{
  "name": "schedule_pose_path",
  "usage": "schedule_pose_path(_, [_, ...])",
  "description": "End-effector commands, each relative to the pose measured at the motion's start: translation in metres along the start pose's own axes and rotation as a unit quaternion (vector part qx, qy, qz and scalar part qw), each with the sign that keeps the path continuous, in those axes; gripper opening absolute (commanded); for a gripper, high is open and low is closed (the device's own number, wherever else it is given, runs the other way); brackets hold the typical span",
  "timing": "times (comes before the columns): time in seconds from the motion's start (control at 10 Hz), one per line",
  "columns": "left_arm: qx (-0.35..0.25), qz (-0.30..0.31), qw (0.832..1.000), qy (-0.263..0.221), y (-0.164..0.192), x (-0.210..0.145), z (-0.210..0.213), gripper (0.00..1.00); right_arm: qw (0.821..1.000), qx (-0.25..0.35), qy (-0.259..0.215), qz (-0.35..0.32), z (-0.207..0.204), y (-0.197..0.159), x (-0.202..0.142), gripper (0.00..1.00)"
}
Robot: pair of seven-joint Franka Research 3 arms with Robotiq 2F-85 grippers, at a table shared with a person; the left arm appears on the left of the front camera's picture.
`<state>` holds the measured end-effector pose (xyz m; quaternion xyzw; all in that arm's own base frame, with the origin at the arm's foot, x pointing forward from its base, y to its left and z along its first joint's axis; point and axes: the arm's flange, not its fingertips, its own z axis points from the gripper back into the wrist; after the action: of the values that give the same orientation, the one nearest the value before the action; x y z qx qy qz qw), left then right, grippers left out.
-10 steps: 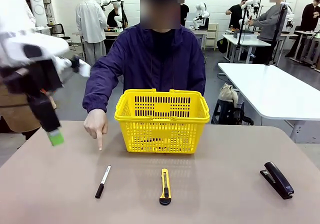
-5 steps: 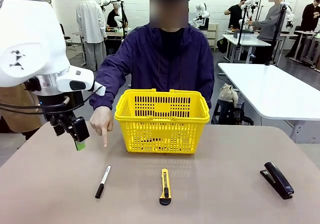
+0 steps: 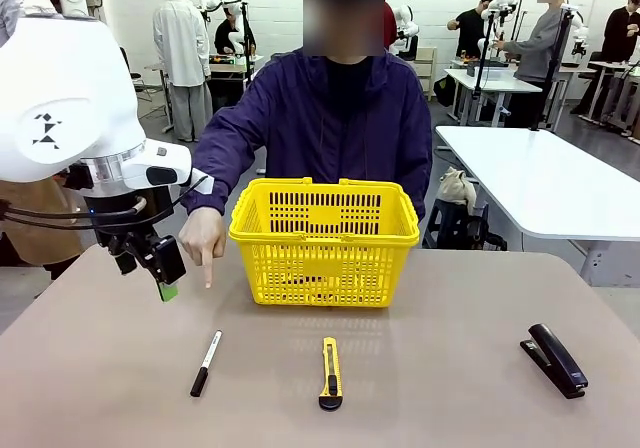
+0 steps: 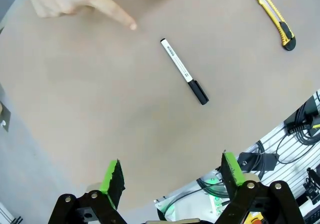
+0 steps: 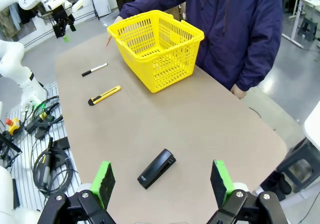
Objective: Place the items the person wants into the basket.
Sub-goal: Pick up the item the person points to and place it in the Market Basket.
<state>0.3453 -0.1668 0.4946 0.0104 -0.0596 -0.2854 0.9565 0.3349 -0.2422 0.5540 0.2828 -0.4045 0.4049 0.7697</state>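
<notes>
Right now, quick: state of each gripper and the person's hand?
Left gripper: open, empty.
Right gripper: open, empty.
Person's hand: empty, index finger pointing down toward the marker.

The front view looks across the brown tabletop at the person opposite, the bright yellow perforated plastic basket centred. The left wrist view hangs low, facing straight down on the white marker with black cap. The right wrist view sits higher, slanting across the whole table. All three share the marker and the yellow-and-black utility knife.
</notes>
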Motion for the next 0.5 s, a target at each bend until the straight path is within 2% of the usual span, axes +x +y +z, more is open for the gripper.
schedule_pose_path(0.0, [0.011,0.004,1.000,0.005,-0.0005,-0.0031,0.0031,1.00,1.000,0.003,-0.015,0.008,-0.0019,-0.0016,-0.0001,1.00])
schedule_pose_path(0.4, [0.001,-0.001,1.000,-0.001,-0.0001,-0.0013,0.0023,1.00,1.000,0.003,-0.015,0.008,-0.0019,-0.0016,-0.0001,1.00])
